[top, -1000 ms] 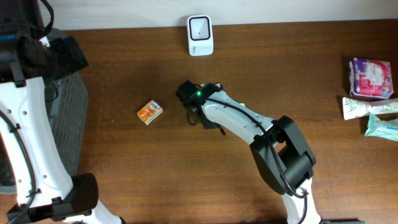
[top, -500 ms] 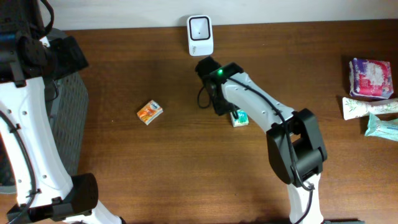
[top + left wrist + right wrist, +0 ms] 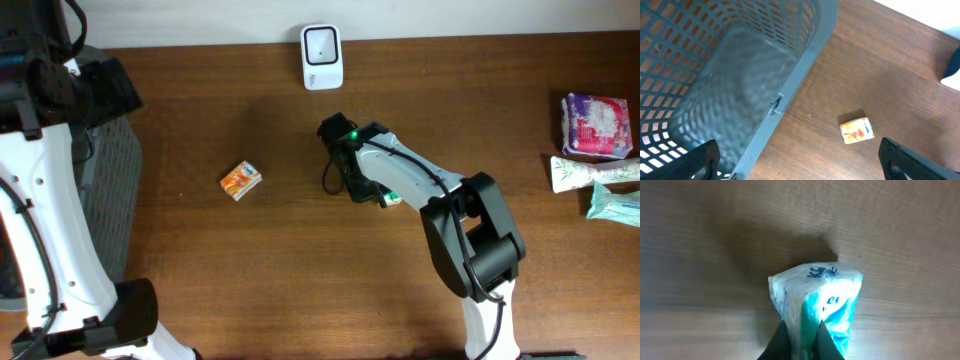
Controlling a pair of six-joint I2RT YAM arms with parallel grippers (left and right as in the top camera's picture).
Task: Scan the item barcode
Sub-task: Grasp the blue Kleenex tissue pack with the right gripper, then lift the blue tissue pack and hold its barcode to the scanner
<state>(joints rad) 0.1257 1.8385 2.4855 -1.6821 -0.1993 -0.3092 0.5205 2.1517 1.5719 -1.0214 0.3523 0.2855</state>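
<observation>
My right gripper (image 3: pixel 801 339) is shut on a white-and-teal tissue pack (image 3: pixel 816 296), pinching a fold of its wrapper low over the wood. In the overhead view the pack (image 3: pixel 393 197) peeks out beside the right gripper (image 3: pixel 372 190) at the table's middle. The white barcode scanner (image 3: pixel 321 57) stands at the far edge, a little left of it. A small orange box (image 3: pixel 241 180) lies to the left, also seen as the orange box (image 3: pixel 856 130) from the left wrist. My left gripper (image 3: pixel 800 159) hangs open, high over the basket's rim, holding nothing.
A grey mesh basket (image 3: pixel 108 190) sits at the left edge; it fills the left half of the left wrist view. Several more packets (image 3: pixel 597 127) lie at the far right edge of the table.
The right arm swung right from beside the orange box. Half a second ago the pack lay on the table next to the gripper; now the jaws have shut on it.
</observation>
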